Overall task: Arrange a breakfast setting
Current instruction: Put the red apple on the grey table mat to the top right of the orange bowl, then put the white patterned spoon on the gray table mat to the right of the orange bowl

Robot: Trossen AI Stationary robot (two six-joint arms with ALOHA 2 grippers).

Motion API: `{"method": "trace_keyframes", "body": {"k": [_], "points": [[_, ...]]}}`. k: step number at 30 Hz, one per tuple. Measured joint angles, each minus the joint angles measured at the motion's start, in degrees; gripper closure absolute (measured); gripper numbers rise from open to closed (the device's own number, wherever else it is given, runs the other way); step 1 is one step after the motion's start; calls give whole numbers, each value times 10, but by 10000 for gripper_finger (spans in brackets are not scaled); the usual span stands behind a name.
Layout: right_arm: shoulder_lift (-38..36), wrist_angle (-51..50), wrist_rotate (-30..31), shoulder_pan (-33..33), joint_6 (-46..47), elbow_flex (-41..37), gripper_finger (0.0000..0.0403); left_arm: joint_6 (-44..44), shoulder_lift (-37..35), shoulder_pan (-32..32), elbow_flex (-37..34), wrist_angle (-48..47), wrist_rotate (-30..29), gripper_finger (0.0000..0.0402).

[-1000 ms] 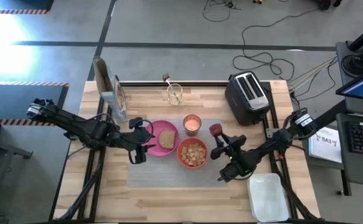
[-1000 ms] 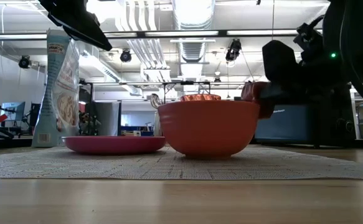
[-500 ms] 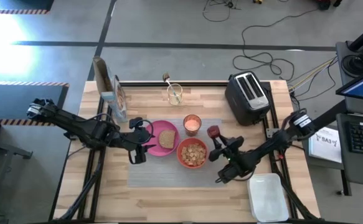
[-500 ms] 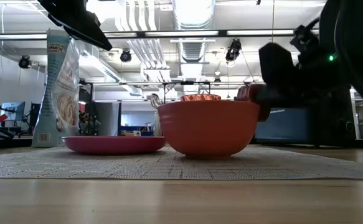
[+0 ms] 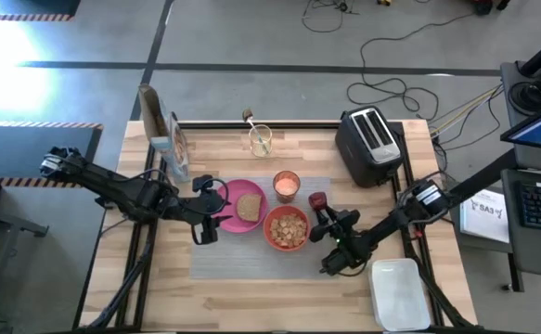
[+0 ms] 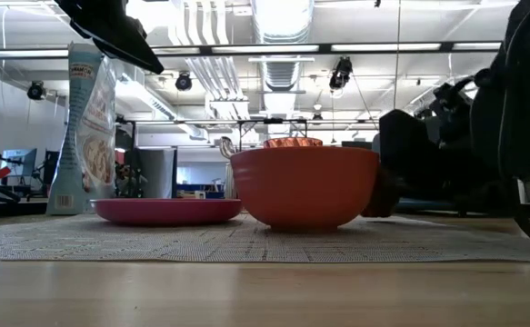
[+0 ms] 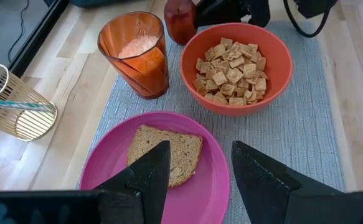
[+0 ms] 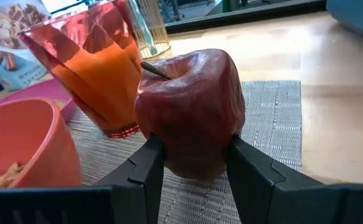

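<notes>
Cereal box (image 6: pixel 92 127) bears print — too small to read.

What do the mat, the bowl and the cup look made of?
Mat: grey woven fabric or vinyl, going by its visible weave. Bowl: likely matte orange plastic, opaque and even. Cup: probably clear tinted plastic, since the drink shows through it.

— What sits on the wooden worktop (image 5: pixel 251 288)?
— A grey placemat (image 5: pixel 251 260), a black toaster (image 5: pixel 369 145), a white tray (image 5: pixel 400 292), a cereal box (image 5: pixel 161 134) and a gold wire holder.
</notes>
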Motion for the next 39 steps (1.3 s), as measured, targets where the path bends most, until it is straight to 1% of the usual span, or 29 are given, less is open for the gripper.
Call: {"method": "trace_keyframes", "body": {"k": [2,3,8,11,13,15,19,28,34,36,39], "points": [[0,4,0,0,6,0,268,0,0,0,0,0,0,246],[0,5,0,0,6,0,258,0,0,0,0,0,0,246],[-5,12,-2,0,6,0,187,0,0,0,0,0,0,246],[-9,11,-29,0,-8,3,157,0,0,0,0,0,0,246],[-18,11,-46,0,-32,6,146,0,0,0,0,0,0,246],[-33,10,-60,0,-62,10,142,0,0,0,0,0,0,246],[-82,11,-66,0,-137,17,145,0,0,0,0,0,0,246],[-247,9,-128,-20,-314,18,162,0,0,0,0,1,0,246],[-333,10,-143,-61,-405,18,163,0,0,0,0,7,0,246],[-353,10,-167,-84,-439,19,163,3,0,0,0,9,-1,246],[-365,15,-224,-129,-500,28,163,14,0,0,0,17,-2,246]]}}
